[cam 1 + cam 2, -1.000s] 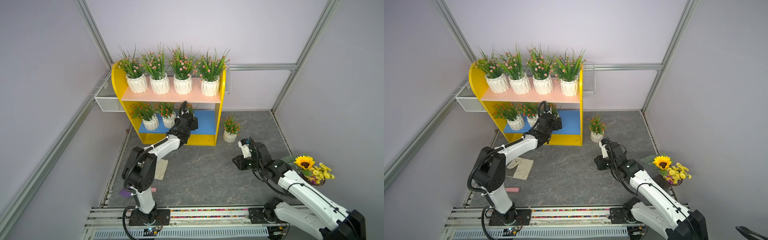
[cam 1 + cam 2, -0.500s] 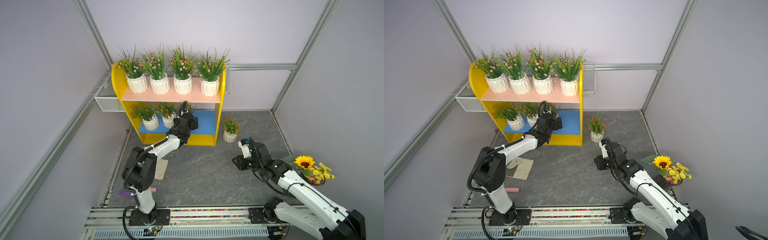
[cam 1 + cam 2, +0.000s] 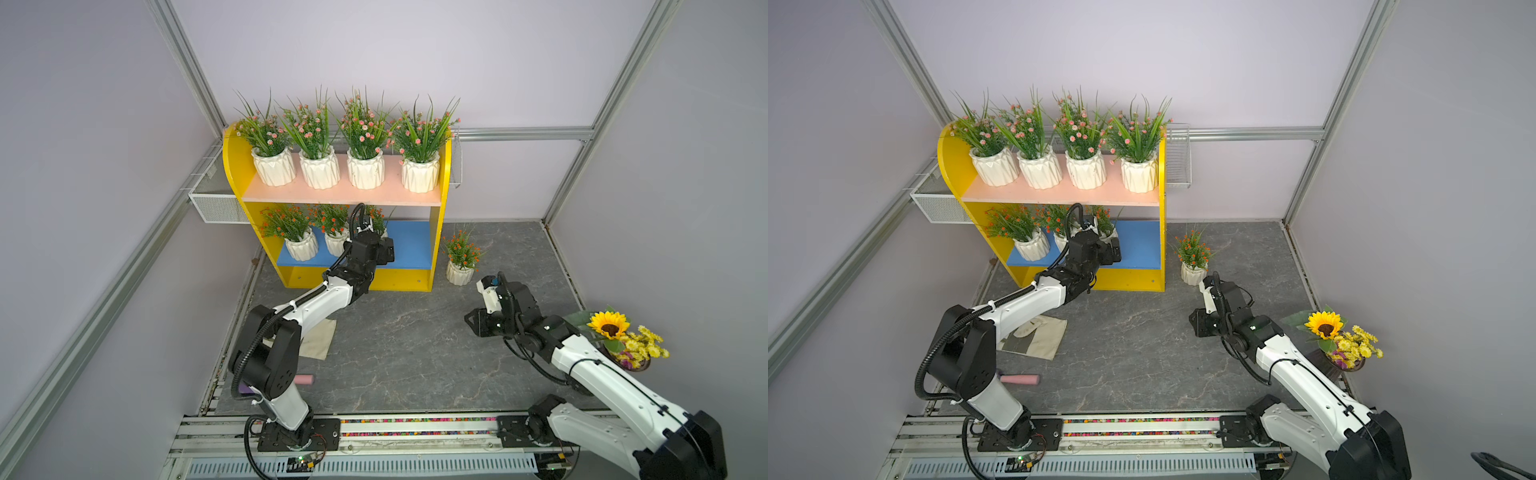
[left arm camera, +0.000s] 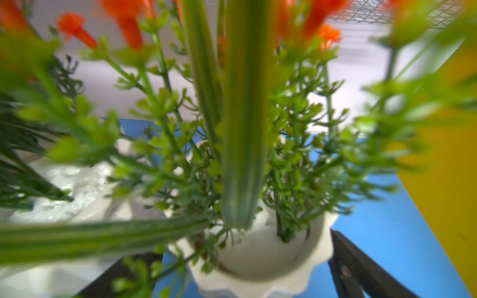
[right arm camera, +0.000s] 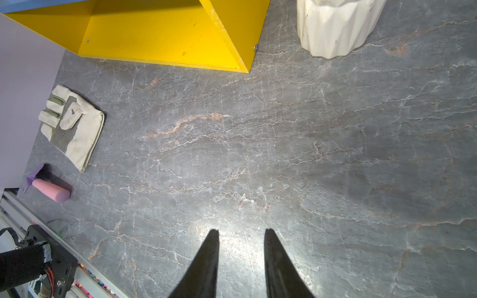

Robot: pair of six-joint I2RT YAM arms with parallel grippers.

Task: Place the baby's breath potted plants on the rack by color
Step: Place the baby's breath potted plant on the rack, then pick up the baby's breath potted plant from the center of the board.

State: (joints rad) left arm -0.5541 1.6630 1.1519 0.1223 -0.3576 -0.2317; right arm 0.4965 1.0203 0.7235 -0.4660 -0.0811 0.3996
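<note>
The left hand [image 4: 238,245] has just opened, shelving the third orange pot [image 4: 258,258]; the right hand [image 5: 241,232], parted and empty, faces the last pot [image 3: 459,272] at three o'clock of the rack [image 3: 415,280].

Glove [image 5: 73,129]; pink cylinder [image 5: 51,190]; sunflower bouquet [image 3: 609,326]

Yellow rack [image 3: 233,166], white ribbed pots [image 3: 365,169], orange-red blossoms [image 3: 286,216], grey veined floor [image 3: 415,340]

No text, label, brand, number or sign is legible in any view. The rack [image 3: 233,166] and the white pots of the baby's breath potted plants [image 3: 365,170] show plain surfaces. Markings on the small circuit board [image 3: 305,459] at the near rail are too small to read.
</note>
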